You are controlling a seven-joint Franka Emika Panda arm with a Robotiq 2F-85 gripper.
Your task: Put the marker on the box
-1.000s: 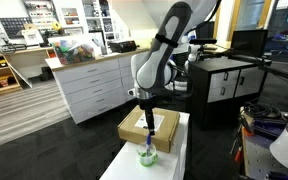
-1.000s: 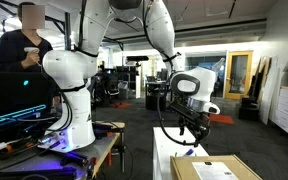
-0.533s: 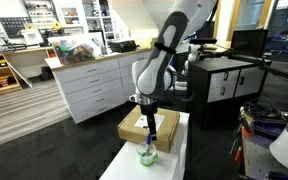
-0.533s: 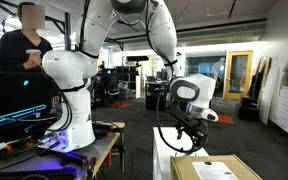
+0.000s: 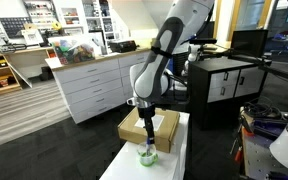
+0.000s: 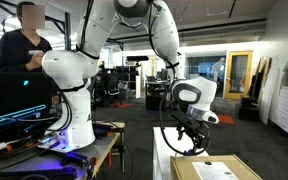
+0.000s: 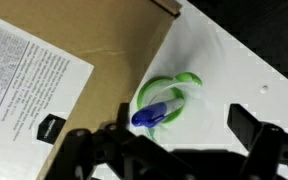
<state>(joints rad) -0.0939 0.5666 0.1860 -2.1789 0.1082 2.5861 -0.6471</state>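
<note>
Wrist view. The slim dark-blue marker [image 7: 156, 116] stands tilted in a translucent green cup [image 7: 184, 80], just beside the flat brown cardboard box [image 7: 114, 60]. It lies just ahead of the Robotiq gripper [image 7: 164, 135], whose fingers are spread wide. The arm hangs near-vertical, pointing down.
</note>
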